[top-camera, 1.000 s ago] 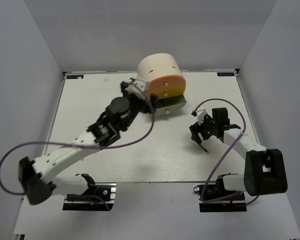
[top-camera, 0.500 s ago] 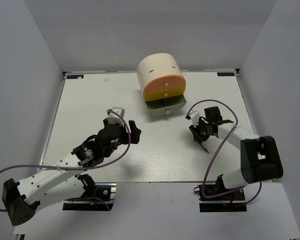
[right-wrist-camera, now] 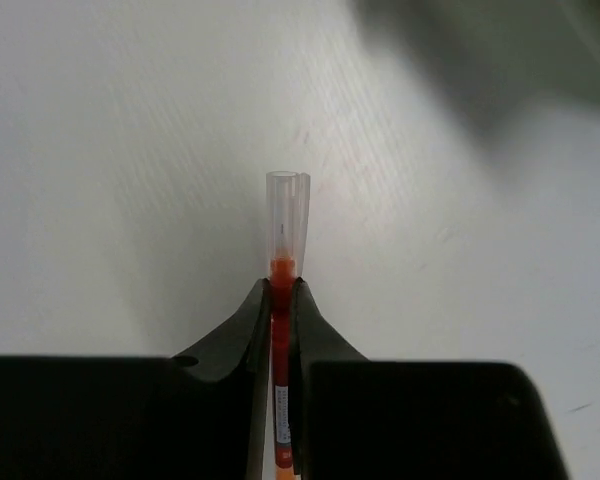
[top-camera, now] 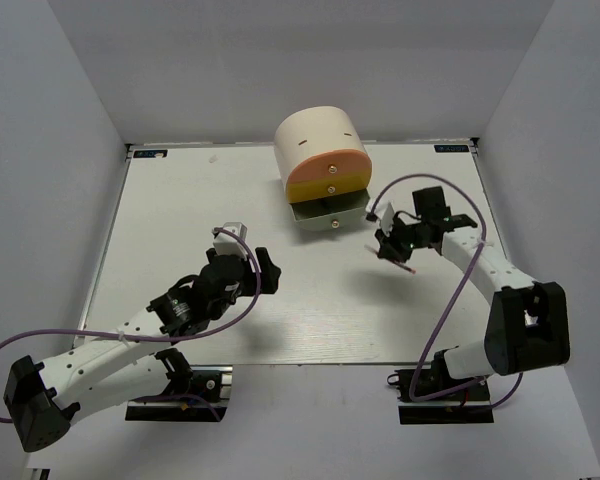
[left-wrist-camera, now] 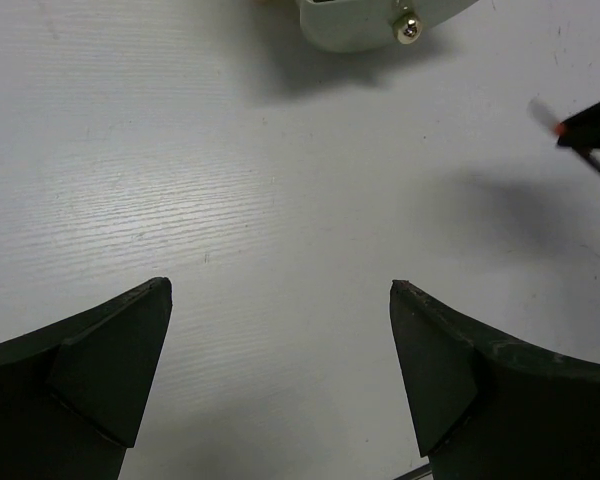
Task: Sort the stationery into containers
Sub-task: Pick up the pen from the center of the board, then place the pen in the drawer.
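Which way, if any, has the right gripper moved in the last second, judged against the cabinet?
Yes. The right gripper, shut on the red pen, has moved toward the open lower drawer of the cabinet.

The table [left-wrist-camera: 230,200] had a white, matt top with fine grain lines, like painted wood. The fingers [left-wrist-camera: 100,370] of the left gripper [left-wrist-camera: 280,295] looked like dark matt plastic, a little dusty and scuffed at the edges. The fingers [right-wrist-camera: 225,345] of the right gripper [right-wrist-camera: 282,292] were smooth black plastic with a weak sheen. The thin red pen [right-wrist-camera: 287,215] had a clear, glossy plastic cap and an orange-red plastic body. The cabinet [top-camera: 315,135] seemed to be smooth cream plastic, nearly matt. The knob [left-wrist-camera: 408,28] of the lower drawer [left-wrist-camera: 345,22] was shiny metal of brass colour. The walls [top-camera: 60,120] were plain white and matt.
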### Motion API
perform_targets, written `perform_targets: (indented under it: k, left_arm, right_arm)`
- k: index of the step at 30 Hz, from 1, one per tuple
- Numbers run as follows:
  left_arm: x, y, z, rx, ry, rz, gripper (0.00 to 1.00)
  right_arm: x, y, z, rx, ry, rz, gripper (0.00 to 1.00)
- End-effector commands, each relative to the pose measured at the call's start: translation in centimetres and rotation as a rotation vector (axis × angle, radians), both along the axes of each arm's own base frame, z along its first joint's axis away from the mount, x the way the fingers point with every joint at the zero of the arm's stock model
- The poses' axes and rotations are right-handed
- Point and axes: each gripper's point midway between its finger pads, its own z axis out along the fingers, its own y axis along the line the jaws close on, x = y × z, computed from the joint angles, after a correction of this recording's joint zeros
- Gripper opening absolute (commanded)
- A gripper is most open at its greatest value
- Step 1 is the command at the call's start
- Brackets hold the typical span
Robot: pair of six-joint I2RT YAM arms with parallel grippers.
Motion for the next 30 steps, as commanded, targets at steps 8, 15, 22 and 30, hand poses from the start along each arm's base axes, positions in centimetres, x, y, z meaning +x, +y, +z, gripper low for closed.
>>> perform_targets:
  k: [8, 15, 22, 30]
  left_arm:
    - [-0.5, 0.3, 0.1, -0.056, 0.002, 0.014, 1.0]
    - [-0.6, 0.4, -0.2, -0.063, 0.006, 0.018, 1.0]
    - [-0.5, 0.5, -0.4, -0.053, 0.008, 0.026, 1.0]
    - [-0.6, 0.6, -0.8, -0.046, 0.014, 0.026, 1.0]
  right_arm:
    - [5.0, 8.5, 17.7, 0.349, -0.463, 0.502, 0.04]
    - [7.6, 11.8, 17.3, 0.364, -0.542, 0.668, 0.03]
    - [8.6, 13.8, 15.8, 0.367, -0.613, 0.797, 0.0]
    - [9.6, 14.1, 12.1, 0.313, -0.626, 0.878, 0.0]
